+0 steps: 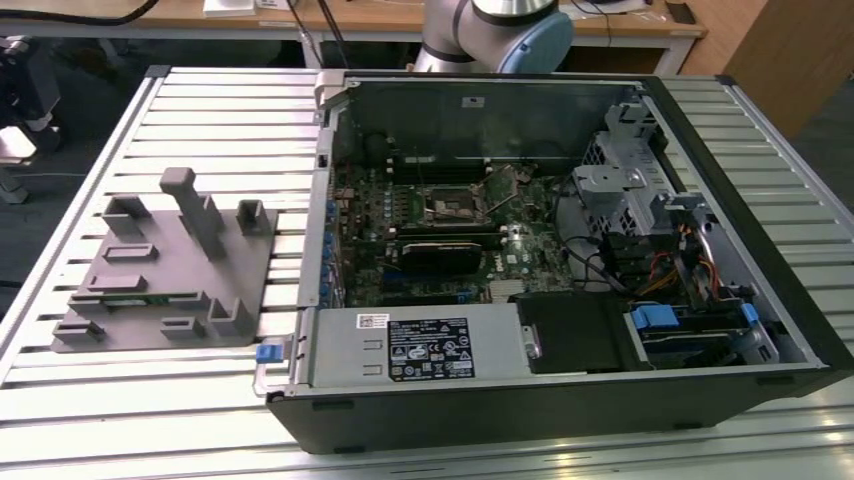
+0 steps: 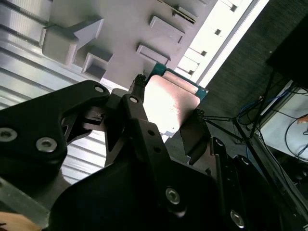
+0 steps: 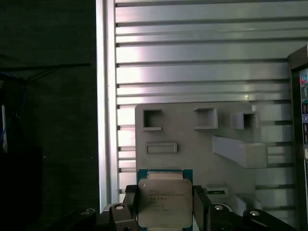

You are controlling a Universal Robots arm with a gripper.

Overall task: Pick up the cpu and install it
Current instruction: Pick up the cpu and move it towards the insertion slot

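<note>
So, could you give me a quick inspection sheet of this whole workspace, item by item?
Surface: slatted metal table, carrying a grey tray and an open PC case.
Job's things: cpu held clear of the tray; socket on the case's board.
Clutter: a green memory stick in the tray; papers and small items on the desk behind.
Tool: tool shut on the cpu, in both wrist views.
Cables: coloured wires inside the case, at the exterior view's right.
Surroundings: arm behind the case; wooden desk beyond.

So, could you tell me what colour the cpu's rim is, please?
The cpu has a teal-green rim around its silvery top, clearest in the first wrist view.
</note>
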